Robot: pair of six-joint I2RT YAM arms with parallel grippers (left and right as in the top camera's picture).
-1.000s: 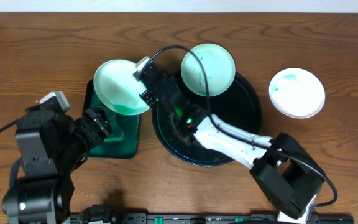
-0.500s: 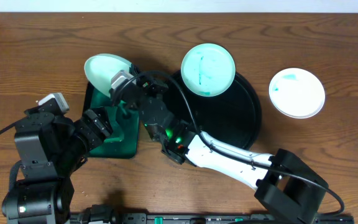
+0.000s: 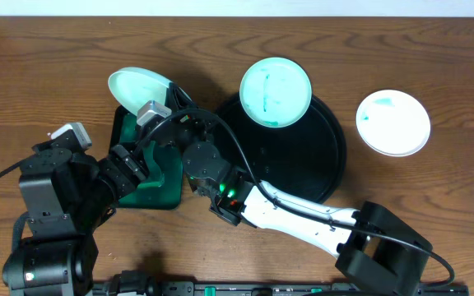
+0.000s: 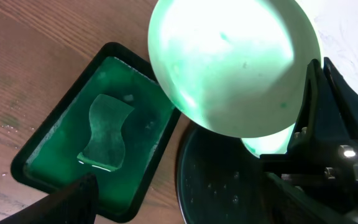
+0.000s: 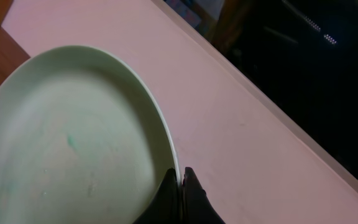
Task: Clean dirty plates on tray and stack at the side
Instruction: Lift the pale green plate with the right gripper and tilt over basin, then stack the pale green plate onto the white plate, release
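My right gripper (image 3: pixel 159 113) is shut on the rim of a pale green plate (image 3: pixel 138 85), holding it tilted up on edge above the small green tray (image 3: pixel 164 185). In the right wrist view the fingers (image 5: pixel 181 179) pinch the plate (image 5: pixel 73 137) at its edge. The left wrist view shows that plate's smeared face. My left gripper (image 3: pixel 134 164) hangs open and empty over the green tray, just below the plate. A second smeared plate (image 3: pixel 276 90) rests on the far rim of the round black tray (image 3: pixel 307 168). A third plate (image 3: pixel 393 122) lies on the table to the right.
The green tray (image 4: pixel 55 155) holds green liquid and a sponge (image 4: pixel 106 130), and stands right beside the black tray (image 4: pixel 222 180). My right arm (image 3: pixel 286 205) stretches across the front of the black tray. Bare wooden table lies behind and to the left.
The right arm has lifted the plate higher above the green tray, and tipped it more upright. The left arm has stayed put.
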